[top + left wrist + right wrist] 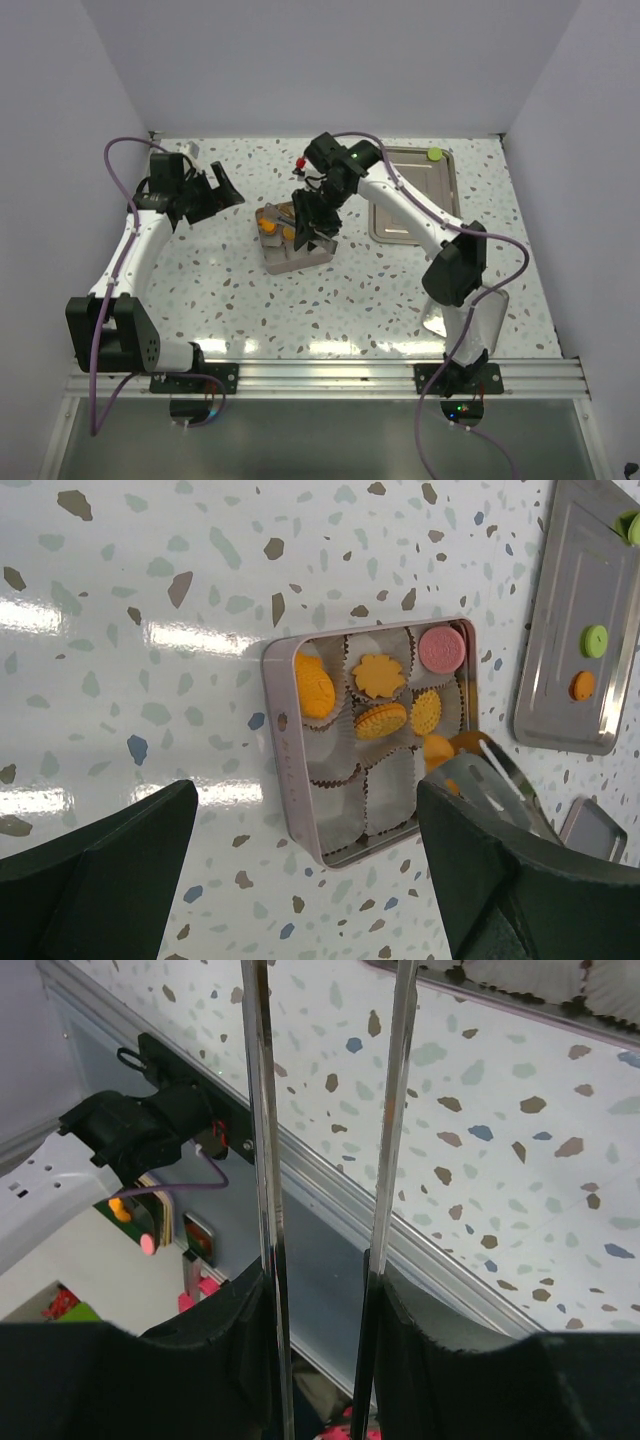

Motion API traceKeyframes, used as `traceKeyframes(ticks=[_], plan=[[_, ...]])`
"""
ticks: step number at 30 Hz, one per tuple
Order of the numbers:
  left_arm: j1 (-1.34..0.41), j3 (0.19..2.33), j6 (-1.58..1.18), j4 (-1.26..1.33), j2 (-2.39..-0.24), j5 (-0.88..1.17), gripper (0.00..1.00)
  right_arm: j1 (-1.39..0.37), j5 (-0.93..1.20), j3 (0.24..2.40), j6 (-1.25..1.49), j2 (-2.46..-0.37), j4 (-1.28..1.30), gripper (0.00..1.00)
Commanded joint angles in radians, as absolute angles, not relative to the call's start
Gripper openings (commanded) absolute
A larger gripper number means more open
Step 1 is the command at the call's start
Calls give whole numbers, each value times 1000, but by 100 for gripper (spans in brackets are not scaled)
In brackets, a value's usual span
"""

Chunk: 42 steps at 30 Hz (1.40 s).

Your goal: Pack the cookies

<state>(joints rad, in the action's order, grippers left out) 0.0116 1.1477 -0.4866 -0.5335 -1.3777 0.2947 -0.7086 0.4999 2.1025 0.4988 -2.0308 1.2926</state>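
Toward the far left corner of the speckled table (200,290), the left gripper (215,195) hangs above the surface with its dark jaws spread wide and nothing between them. Just right of it, near the middle of the table, sits a shallow pink tin (283,750) lined with white crinkled paper cups (340,815). Several cookies (380,676) lie in the cups along one side of the tin: small flat discs, mostly orange. One is flower-shaped, one is a ridged sandwich (381,720), one stands on edge (315,688), one is dotted yellow-orange (426,712), and a round pink one (441,648) fills a corner cup. The cups on the other side of the tin hold nothing. The right gripper (305,222) reaches down over the tin, carrying a pair of long metal tongs (330,1160) whose blades are slightly apart. An orange cookie (437,748) shows at the blade tips over the tin; whether the tongs are pinching it cannot be told. Further right, toward the far right corner, a flat metal tray (560,680) holds a green disc (595,640) and an orange disc (582,686), with another green one (434,154) at its far edge.
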Motion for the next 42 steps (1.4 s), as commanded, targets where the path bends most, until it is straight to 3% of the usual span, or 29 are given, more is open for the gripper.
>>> traceKeyframes(ticks=[1, 26, 42], plan=[[9, 1181, -472, -532, -1332, 295, 96, -730, 540, 2152, 532, -2063, 1276, 35], [9, 1155, -469, -531, -1316, 293, 96, -773, 540, 2115, 531, -2157, 1279, 36], [11, 1149, -468, -528, -1315, 293, 96, -773, 525, 2117, 526, -2194, 1282, 42]])
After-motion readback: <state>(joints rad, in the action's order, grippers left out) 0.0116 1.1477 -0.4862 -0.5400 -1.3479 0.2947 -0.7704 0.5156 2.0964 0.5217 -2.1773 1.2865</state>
